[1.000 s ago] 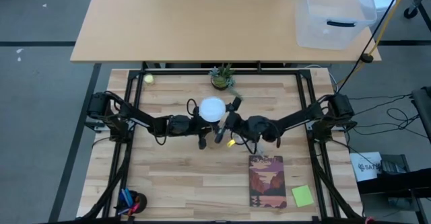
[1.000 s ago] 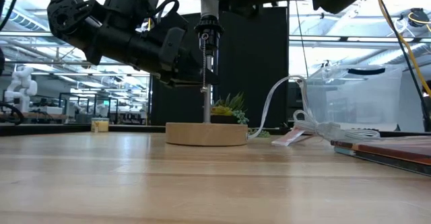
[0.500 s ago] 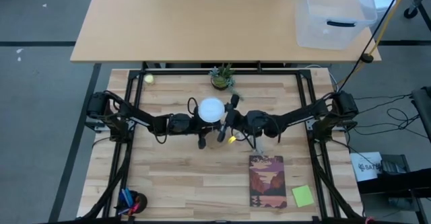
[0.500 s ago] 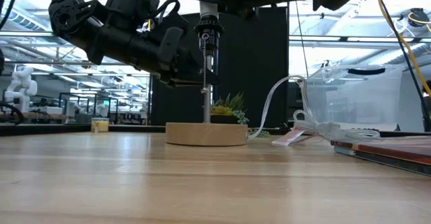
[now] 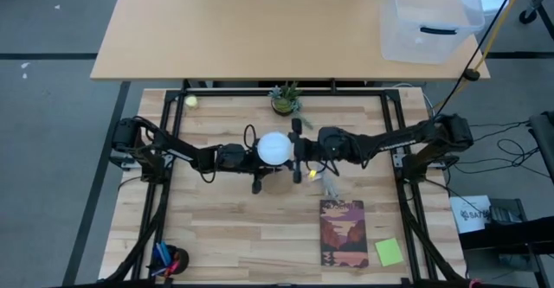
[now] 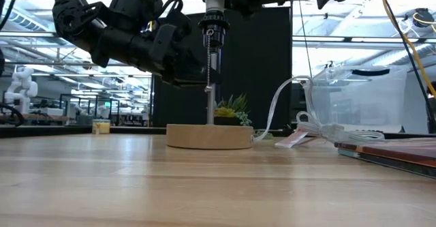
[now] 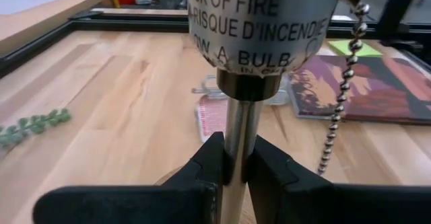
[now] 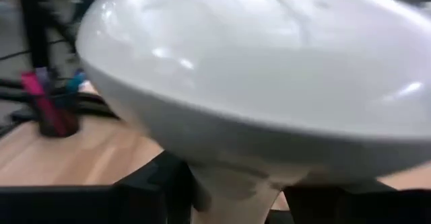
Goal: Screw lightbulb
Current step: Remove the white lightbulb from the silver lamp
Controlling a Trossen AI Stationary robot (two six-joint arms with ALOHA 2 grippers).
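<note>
Lightbulb [image 5: 274, 148] screw end hidden from above, right gripper [image 5: 297, 150] at its neck.

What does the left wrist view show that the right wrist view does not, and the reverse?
Left wrist only: the left pincer shut on the lamp's metal stem, the socket's warning label, the bead pull chain and a book on the table. Right wrist only: the lightbulb filling the frame, the right pincer around its neck, and a pen cup. Both share the wooden tabletop.
</note>
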